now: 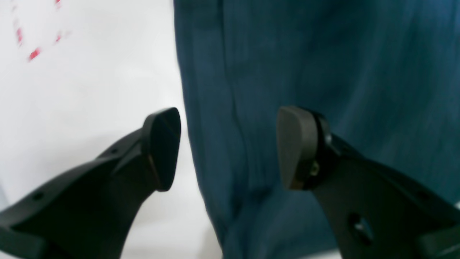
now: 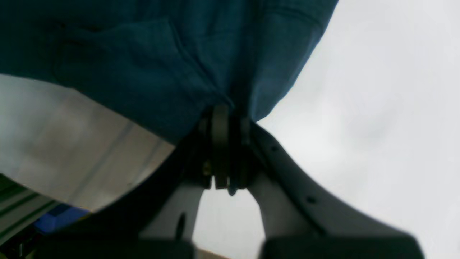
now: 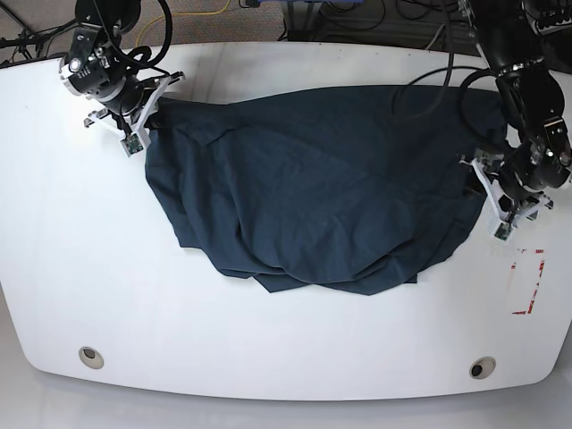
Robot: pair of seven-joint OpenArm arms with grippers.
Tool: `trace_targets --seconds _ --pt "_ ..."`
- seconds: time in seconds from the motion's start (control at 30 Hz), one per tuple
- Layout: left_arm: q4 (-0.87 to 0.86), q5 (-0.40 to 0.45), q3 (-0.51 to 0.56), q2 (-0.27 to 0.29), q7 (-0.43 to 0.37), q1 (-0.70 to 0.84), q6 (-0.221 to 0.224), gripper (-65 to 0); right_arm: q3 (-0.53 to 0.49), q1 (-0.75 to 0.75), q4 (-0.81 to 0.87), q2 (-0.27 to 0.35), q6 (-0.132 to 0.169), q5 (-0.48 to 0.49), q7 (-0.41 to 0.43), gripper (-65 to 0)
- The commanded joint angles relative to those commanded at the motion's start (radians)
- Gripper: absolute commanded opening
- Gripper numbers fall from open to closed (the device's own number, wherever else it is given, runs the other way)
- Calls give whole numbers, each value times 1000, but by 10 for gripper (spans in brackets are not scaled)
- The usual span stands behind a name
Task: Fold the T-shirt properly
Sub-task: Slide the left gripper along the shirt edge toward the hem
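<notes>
Left hand (image 1: 228, 147) agape, right hand (image 2: 225, 144) clamped

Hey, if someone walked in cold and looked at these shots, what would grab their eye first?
A big rumpled navy T-shirt sprawled across the middle of the white table. The right gripper is shut on the cloth at the shirt's far corner, on the base view's left. The left gripper is open over the opposite edge, near red marks on the table.
</notes>
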Motion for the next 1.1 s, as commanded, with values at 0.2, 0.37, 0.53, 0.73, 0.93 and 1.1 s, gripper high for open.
trace_targets --seconds 0.2,0.37,0.53,0.73,0.93,1.1 --pt "-167 -2 -3 -8 -17 -92 0 -257 0 2 -3 0 0 0 0 -650" --pt "-261 5 5 -8 -94 -120 0 -257 0 9 -3 0 0 0 0 -650" --pt "-334 21 38 -5 -107 -146 0 -256 2 12 -3 -2 0 2 0 -650" --pt "-433 20 84 -3 -138 -164 0 -256 2 15 -3 -2 0 0 0 -650" --pt "-466 20 106 -3 -169 -163 0 -256 2 17 -3 -2 0 0 0 -650" --pt "-470 20 155 -2 -170 -163 0 -257 2 17 -3 -2 0 0 0 -650"
